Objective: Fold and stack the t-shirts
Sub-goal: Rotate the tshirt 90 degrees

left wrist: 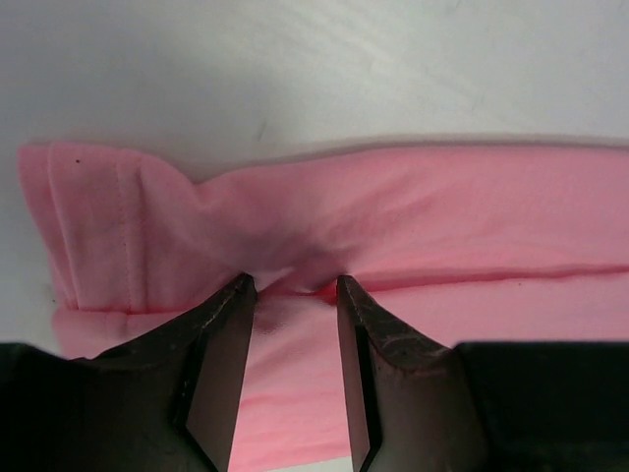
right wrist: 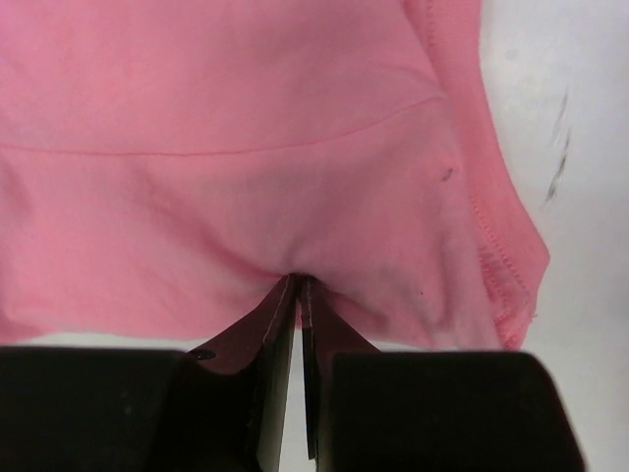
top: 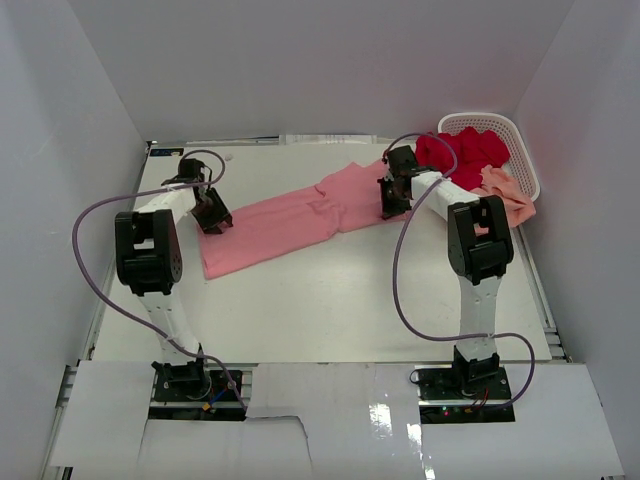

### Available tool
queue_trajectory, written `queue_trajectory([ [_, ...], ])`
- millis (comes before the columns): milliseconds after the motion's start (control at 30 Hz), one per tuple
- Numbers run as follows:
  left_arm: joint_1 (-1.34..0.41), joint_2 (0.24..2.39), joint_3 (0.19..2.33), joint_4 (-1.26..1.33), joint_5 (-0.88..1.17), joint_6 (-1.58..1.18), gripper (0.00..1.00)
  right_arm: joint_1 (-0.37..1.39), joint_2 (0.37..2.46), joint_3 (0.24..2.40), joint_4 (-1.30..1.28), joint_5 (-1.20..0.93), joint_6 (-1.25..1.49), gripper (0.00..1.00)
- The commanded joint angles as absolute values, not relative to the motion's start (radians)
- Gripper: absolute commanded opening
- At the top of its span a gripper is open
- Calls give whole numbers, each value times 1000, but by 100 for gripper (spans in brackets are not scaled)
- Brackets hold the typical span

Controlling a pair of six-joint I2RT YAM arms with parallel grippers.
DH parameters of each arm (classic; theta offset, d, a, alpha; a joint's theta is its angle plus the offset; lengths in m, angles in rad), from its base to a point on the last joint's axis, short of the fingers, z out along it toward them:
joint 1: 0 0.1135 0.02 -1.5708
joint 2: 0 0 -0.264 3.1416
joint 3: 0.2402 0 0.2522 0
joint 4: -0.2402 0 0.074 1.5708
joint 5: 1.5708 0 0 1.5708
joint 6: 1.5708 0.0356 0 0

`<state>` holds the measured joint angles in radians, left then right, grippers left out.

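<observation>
The medium pink t-shirt (top: 290, 215) lies stretched out as a long folded strip across the table. My left gripper (top: 213, 222) stands on its left end. In the left wrist view the jaws (left wrist: 293, 285) are apart, with the pink cloth (left wrist: 442, 216) puckered between the tips. My right gripper (top: 392, 205) is at the shirt's right end. In the right wrist view it (right wrist: 298, 280) is shut, pinching the pink cloth (right wrist: 246, 147) near a hem. The deep red t-shirt (top: 465, 155) lies crumpled in the basket. The peach-salmon t-shirt (top: 508, 195) hangs over its near side.
The white perforated basket (top: 520, 140) stands at the back right corner, just beyond my right arm. White walls close in the table on the left, back and right. Purple cables loop from both arms.
</observation>
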<state>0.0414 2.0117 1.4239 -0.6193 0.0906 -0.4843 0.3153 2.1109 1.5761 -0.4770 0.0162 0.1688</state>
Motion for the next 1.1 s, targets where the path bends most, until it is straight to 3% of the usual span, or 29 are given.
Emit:
queue_trajectory([
  [0, 40, 1961, 1290, -710, 115, -480, 50, 296, 2163, 1692, -491, -32, 129, 13],
  [533, -73, 1744, 913, -626, 357, -580, 51, 230, 2468, 2109, -503, -224, 121, 14],
  [1067, -293, 1556, 707, -612, 408, -744, 51, 166, 2566, 2175, -347, -397, 228, 18],
])
